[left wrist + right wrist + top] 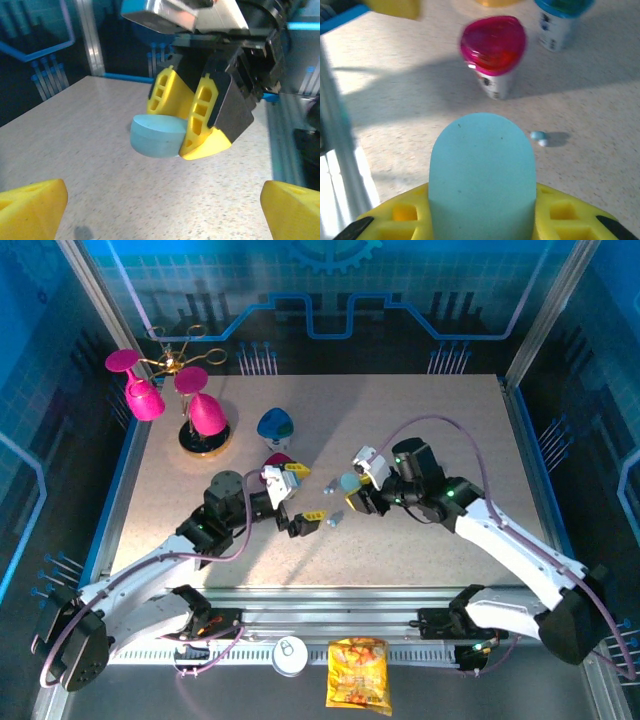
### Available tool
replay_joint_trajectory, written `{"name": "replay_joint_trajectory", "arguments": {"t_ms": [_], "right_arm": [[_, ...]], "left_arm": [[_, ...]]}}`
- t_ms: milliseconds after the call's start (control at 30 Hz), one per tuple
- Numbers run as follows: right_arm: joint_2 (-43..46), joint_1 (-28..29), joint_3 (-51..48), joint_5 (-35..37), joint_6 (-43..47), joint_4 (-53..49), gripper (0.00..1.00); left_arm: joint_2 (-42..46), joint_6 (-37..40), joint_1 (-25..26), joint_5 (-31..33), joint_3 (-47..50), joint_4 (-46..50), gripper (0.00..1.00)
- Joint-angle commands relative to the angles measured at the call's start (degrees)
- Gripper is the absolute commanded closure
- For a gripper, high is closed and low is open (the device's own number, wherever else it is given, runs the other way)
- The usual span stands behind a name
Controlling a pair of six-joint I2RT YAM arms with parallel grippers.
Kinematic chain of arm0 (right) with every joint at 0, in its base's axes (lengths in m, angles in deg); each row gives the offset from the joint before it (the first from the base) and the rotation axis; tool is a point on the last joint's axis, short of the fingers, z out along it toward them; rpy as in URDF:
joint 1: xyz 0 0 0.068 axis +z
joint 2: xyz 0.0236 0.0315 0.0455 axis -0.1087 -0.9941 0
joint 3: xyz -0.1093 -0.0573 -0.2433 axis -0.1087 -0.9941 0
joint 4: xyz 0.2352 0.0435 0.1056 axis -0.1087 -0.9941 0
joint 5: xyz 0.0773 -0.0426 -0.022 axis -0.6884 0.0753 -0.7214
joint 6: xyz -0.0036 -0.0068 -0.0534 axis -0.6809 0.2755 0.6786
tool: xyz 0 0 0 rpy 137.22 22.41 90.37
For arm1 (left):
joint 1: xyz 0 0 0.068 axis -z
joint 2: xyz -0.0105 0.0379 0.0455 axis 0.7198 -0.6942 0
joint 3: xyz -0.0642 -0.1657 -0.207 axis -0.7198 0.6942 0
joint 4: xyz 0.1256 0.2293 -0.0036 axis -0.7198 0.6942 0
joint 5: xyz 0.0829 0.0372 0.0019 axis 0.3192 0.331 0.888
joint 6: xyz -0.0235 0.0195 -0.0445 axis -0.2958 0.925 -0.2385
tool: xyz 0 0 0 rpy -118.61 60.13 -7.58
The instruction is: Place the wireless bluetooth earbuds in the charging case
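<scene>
Two arms: I had both meeting near the middle of the table [450,420].
Right gripper [355,485]: its yellow fingers pinched the pale blue case [482,170] by its sides, and the case seemed held clear of the tabletop.
Left gripper [305,490]: its fingertips [30,205] were spread wide with nothing between them. It sat at 9 o'clock from the held case and faced it.
Earbuds: two tiny pale buds lay loose on the table. One bud [328,483] sat just beside the held case at 9 o'clock, between the grippers. The second bud [335,520] sat at 7 o'clock, near the left fingers. I saw neither seated in any case.
Other cases: a magenta-lidded case [493,47] stood at 9 o'clock, beyond the left gripper. A blue-lidded case [275,423] stood at 10 o'clock, well apart.
Case opening: I could not tell whether the held case was open or which way its sockets faced.
Step in hand, my judgement: bringing the case to the left gripper to hand it over.
Doing it well: I would keep the case level and steady. I would bring the case squarely between the left fingers and close them on it before the right ones let go, because something so small and smooth would squirt away under a skewed pinch.
</scene>
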Motion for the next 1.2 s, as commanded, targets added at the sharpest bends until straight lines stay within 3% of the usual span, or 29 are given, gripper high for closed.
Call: {"name": "replay_joint_trajectory", "arguments": {"t_ms": [0, 100, 233, 500, 633, 1167], "right_arm": [[2.81, -0.51, 3.09, -12.55, 5.60, -8.70, 0.80], [3.93, -0.27, 4.26, -18.35, 6.64, -10.00, 0.81], [3.76, 0.95, 5.71, -20.33, 7.60, -10.72, 0.82], [0.40, 4.30, 8.30, -14.62, 9.21, -11.43, 0.81], [0.27, 5.04, 8.03, -15.07, 9.70, -9.04, 0.81], [-1.23, 5.77, 8.87, -16.19, 11.62, -9.42, 0.84]], "left_arm": [[-0.61, 1.51, -0.34, -10.36, -2.63, 3.58, 0.01], [-1.80, 0.68, -0.19, -14.90, -3.57, 3.43, 0.01], [-2.87, -0.08, 0.73, -18.30, -4.65, 3.48, 0.06], [-4.03, -3.35, 1.25, -21.60, -6.62, 3.87, 0.24], [-4.46, -3.76, 1.57, -22.76, -7.31, 5.09, 0.31], [-5.73, -3.34, 2.20, -26.34, -9.21, 7.14, 0.45]]}}
